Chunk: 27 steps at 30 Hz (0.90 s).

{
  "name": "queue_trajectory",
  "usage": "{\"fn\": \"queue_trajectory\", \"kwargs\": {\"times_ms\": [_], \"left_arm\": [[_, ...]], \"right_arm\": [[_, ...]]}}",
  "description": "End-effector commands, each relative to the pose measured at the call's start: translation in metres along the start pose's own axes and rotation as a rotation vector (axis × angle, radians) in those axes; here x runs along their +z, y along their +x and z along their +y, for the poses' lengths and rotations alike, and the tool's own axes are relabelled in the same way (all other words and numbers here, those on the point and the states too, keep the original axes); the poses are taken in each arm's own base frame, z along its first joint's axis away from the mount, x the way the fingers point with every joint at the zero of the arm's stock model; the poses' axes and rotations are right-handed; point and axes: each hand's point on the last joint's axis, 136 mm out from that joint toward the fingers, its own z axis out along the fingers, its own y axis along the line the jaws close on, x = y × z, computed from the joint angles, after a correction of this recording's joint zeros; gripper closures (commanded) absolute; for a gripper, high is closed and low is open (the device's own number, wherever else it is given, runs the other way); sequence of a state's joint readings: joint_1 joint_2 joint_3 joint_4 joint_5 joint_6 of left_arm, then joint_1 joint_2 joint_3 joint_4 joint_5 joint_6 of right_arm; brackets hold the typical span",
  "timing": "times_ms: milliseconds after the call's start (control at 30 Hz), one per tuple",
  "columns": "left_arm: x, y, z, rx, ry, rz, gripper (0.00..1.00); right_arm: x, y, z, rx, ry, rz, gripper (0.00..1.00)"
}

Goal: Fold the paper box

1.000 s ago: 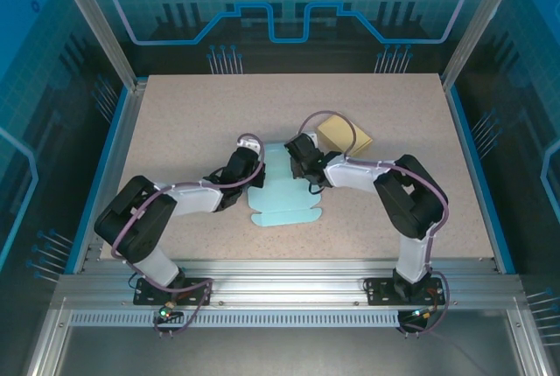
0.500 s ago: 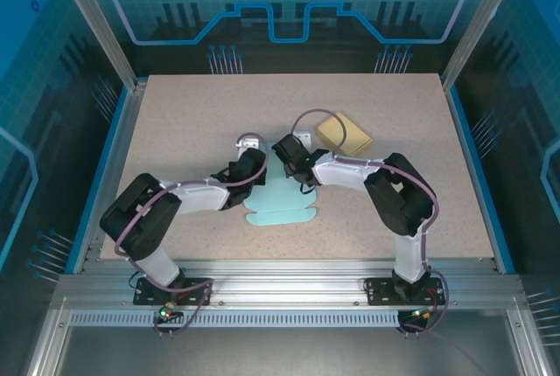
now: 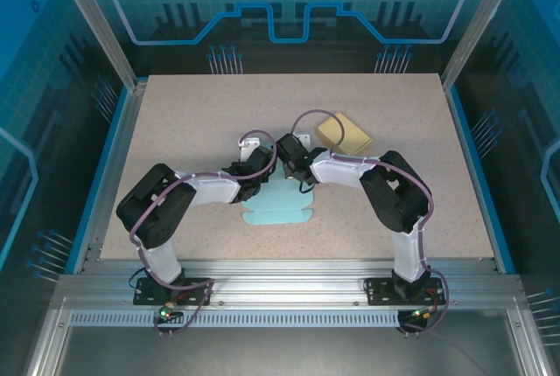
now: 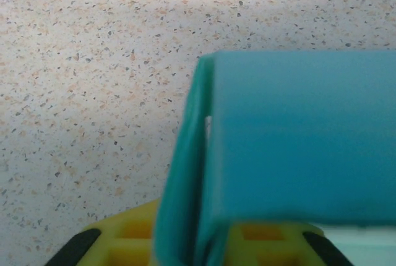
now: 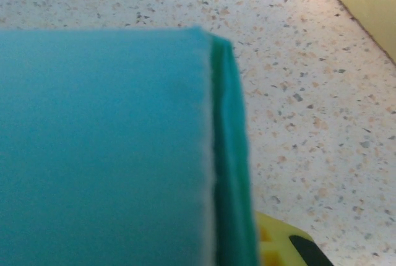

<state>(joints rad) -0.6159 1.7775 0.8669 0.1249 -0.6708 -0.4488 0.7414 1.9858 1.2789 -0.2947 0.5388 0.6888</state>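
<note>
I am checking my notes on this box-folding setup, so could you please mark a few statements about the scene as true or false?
1. The teal paper box lies near the middle of the table. True.
2. The yellow box rests on top of the teal one. False: it lies apart on the table, farther back and to the right.
3. The left gripper and the right gripper meet at the far end of the teal paper box. True.
4. The teal paper box lies completely flat. False: the wrist views show a panel bent over along a crease.
5. The tabletop is speckled. True.
</note>
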Motion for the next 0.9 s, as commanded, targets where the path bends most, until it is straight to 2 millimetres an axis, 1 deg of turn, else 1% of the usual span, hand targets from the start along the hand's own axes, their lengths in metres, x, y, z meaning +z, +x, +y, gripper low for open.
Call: {"fn": "queue_trajectory", "kwargs": {"times_ms": [0, 67, 133, 367, 500, 567, 667, 767, 867], "left_arm": [[-0.006, -0.013, 0.017, -0.033, -0.039, -0.04, 0.69], [-0.014, -0.016, 0.008, -0.056, 0.032, -0.029, 0.6], [-0.024, -0.019, 0.002, -0.086, 0.093, -0.023, 0.54], [-0.071, -0.035, -0.005, -0.185, 0.279, -0.027, 0.39], [-0.094, -0.048, 0.006, -0.198, 0.296, -0.052, 0.33], [-0.106, -0.058, 0.014, -0.196, 0.293, -0.071, 0.29], [-0.117, -0.068, 0.026, -0.211, 0.301, -0.074, 0.26], [-0.121, -0.07, 0.038, -0.241, 0.319, -0.056, 0.21], [-0.122, -0.071, 0.046, -0.278, 0.347, -0.041, 0.2]], "right_arm": [[0.005, 0.021, -0.025, -0.06, 0.128, 0.067, 1.0], [0.005, 0.021, -0.024, -0.064, 0.131, 0.073, 1.0], [0.005, 0.022, -0.025, -0.067, 0.14, 0.087, 1.0], [-0.003, 0.023, -0.025, -0.09, 0.134, 0.146, 1.0], [-0.008, 0.027, -0.022, -0.138, 0.094, 0.221, 1.0], [-0.012, 0.035, -0.019, -0.18, 0.052, 0.294, 1.0], [-0.021, 0.051, -0.015, -0.238, -0.036, 0.413, 1.0], [-0.032, 0.072, -0.012, -0.292, -0.144, 0.55, 1.0], [-0.041, 0.086, -0.018, -0.362, -0.161, 0.649, 1.0]]}}
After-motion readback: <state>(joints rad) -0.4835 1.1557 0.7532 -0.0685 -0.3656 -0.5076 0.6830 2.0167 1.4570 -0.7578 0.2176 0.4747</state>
